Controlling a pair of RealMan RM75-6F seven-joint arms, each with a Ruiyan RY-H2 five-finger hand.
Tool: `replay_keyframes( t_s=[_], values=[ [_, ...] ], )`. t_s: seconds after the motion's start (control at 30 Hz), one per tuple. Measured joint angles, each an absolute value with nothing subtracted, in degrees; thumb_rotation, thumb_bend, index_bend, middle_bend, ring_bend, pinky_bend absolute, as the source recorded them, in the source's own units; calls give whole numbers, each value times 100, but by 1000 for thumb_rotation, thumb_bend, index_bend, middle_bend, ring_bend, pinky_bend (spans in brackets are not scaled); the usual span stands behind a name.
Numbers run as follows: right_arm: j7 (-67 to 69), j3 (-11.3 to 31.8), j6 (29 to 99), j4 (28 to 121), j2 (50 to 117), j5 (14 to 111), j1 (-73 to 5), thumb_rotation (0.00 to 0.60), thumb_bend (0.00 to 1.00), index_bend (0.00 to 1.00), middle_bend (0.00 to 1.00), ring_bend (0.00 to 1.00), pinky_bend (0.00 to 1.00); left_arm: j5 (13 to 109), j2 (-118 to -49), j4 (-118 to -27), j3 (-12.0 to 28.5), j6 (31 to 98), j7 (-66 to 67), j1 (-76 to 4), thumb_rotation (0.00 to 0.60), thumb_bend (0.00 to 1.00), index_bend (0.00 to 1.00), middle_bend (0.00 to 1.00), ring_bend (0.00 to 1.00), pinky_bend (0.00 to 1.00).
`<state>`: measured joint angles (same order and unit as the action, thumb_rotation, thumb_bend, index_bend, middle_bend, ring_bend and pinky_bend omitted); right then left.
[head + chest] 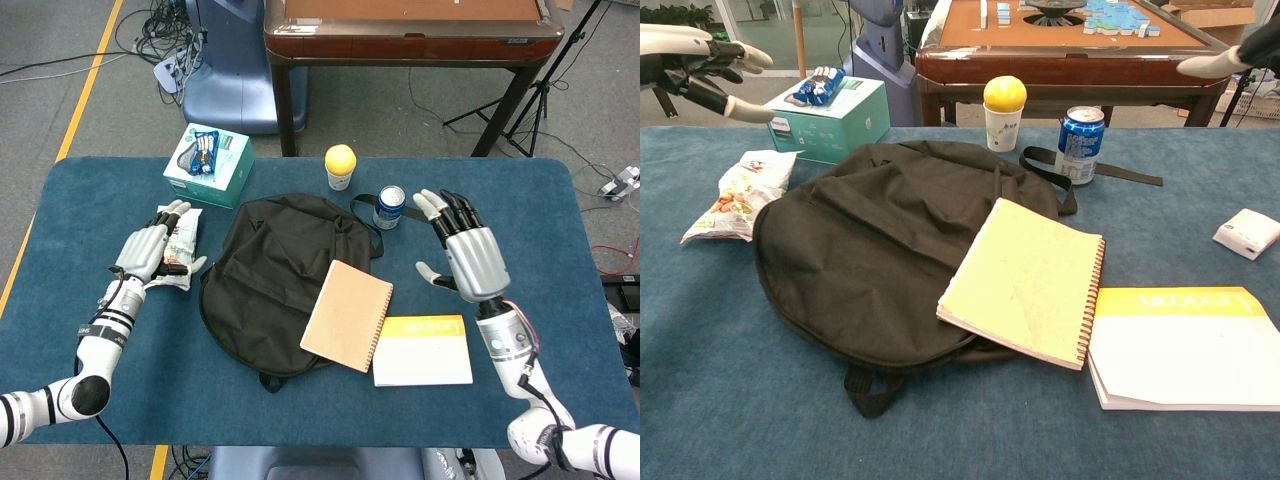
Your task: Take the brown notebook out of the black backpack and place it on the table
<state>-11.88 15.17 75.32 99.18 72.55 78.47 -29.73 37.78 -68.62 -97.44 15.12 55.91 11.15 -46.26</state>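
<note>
Partly, brown notebook (pixel 347 315) overlaps black backpack (pixel 262 290) edge.

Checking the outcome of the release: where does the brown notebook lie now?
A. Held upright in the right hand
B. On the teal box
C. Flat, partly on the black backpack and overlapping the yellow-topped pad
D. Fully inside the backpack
C: the brown notebook lies flat across the black backpack edge, its spiral side over the yellow-topped pad, while the right hand is open above the table.
</note>
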Motion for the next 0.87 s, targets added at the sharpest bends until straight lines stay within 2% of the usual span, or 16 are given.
replay_keyframes(
  t_s=[0.1, 0.17, 0.47, 0.87],
  values=[
    [-1207, 1390, 7660, 10157, 6860, 7896, -2724, 600, 301, 345, 307, 233, 277, 3940, -6876, -9682, 1479, 5739, 1094, -4537, 600, 201, 112, 0, 0, 84],
    [-1219, 1265, 7728, 10312, 6571, 7948, -2544, 600, 319, 381, 327, 251, 291, 4093, -6887, -9652, 1444, 5829, 1063, -4462, 600, 201, 135, 0, 0, 84],
    [-998, 541, 8007, 10508, 5628, 8443, -1753, 600, 325, 387, 321, 255, 293, 5325, -6804, -9603, 1098, 6521, 765, -3816, 600, 201, 185, 0, 0, 74],
    [-238, -68, 8740, 9848, 5538, 9204, -916, 600, 334, 387, 291, 243, 293, 6866, -6566, -9647, 288, 8006, 263, -2335, 600, 201, 212, 9, 0, 63]
  ],
)
